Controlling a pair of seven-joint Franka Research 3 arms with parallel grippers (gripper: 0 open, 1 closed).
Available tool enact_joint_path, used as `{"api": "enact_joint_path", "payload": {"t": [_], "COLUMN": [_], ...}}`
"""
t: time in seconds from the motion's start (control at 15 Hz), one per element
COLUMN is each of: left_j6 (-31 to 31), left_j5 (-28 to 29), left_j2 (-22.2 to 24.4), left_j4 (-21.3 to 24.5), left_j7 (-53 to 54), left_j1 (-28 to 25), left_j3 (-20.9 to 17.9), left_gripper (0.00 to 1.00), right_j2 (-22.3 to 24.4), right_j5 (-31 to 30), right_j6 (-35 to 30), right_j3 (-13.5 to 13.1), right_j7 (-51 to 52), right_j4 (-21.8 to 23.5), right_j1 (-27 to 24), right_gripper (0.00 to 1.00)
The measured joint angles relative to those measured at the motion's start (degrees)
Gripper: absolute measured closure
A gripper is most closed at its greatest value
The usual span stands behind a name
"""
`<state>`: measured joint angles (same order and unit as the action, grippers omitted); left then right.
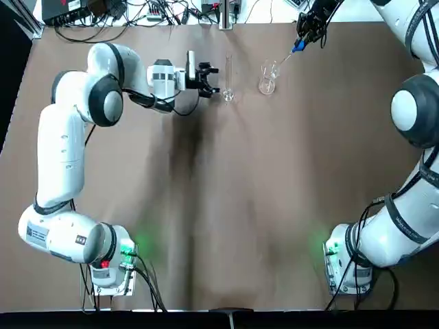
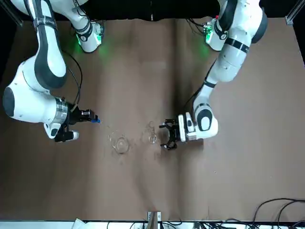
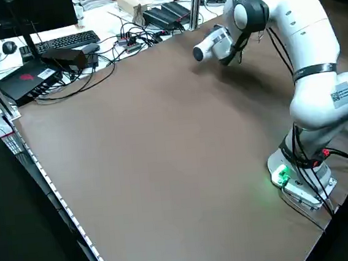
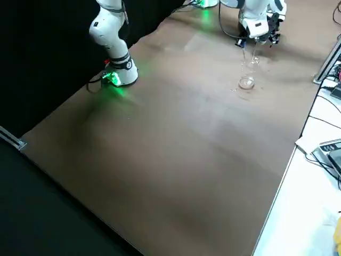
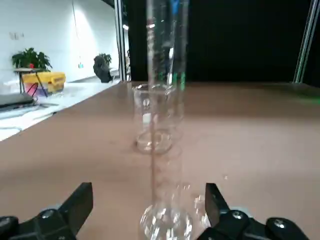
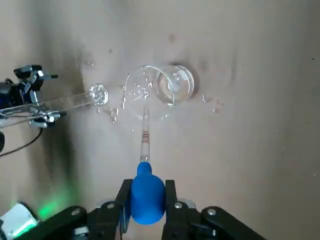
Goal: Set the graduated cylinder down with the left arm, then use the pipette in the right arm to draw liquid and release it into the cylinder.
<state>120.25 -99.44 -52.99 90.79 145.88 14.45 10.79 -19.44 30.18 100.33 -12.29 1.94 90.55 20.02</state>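
The graduated cylinder (image 1: pixel 228 77) stands upright on the brown table, its round foot (image 5: pixel 165 222) down. My left gripper (image 1: pixel 211 79) is open just beside it, fingers (image 5: pixel 80 200) on either side and not touching the glass. A short clear beaker (image 1: pixel 267 79) sits to the cylinder's right. My right gripper (image 1: pixel 312 27) is shut on the blue bulb (image 6: pixel 147 192) of the pipette (image 6: pixel 145 135), which slants down with its tip inside the beaker's rim (image 6: pixel 157 90). The liquid is too faint to make out. From the front, the cylinder (image 2: pixel 152 133) stands between the left gripper (image 2: pixel 167 133) and the beaker (image 2: pixel 119 142).
Cables and electronics (image 1: pixel 137 10) line the far edge of the table behind the glassware. A metal post (image 1: pixel 225 14) rises at the far edge behind the cylinder. Both arm bases (image 1: pixel 110 267) sit at the near edge, with wide brown tabletop (image 1: pixel 226 205) between.
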Motion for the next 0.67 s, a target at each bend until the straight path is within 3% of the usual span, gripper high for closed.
{"api": "enact_joint_path", "payload": {"t": [0.47, 0.53, 0.67], "left_j6": [-0.6, -0.7, -0.7], "left_j5": [14.0, 20.2, 27.3], "left_j2": [5.5, 7.7, 8.9], "left_j4": [0.0, -1.0, -2.6], "left_j7": [-24.2, -34.5, -45.4], "left_j1": [-11.0, -12.5, -12.8], "left_j3": [0.1, -0.2, -0.4], "left_gripper": [0.01, 0.01, 0.01], "right_j2": [1.6, 1.9, 1.9], "right_j5": [0.0, 0.0, 0.0], "right_j6": [-2.1, -2.1, -2.1], "right_j3": [0.0, -0.1, -0.1], "right_j7": [-2.2, -2.5, -2.5], "right_j4": [-1.3, -1.3, -1.5], "right_j1": [0.0, 0.0, 0.0], "right_gripper": [0.7, 0.7, 0.7]}}
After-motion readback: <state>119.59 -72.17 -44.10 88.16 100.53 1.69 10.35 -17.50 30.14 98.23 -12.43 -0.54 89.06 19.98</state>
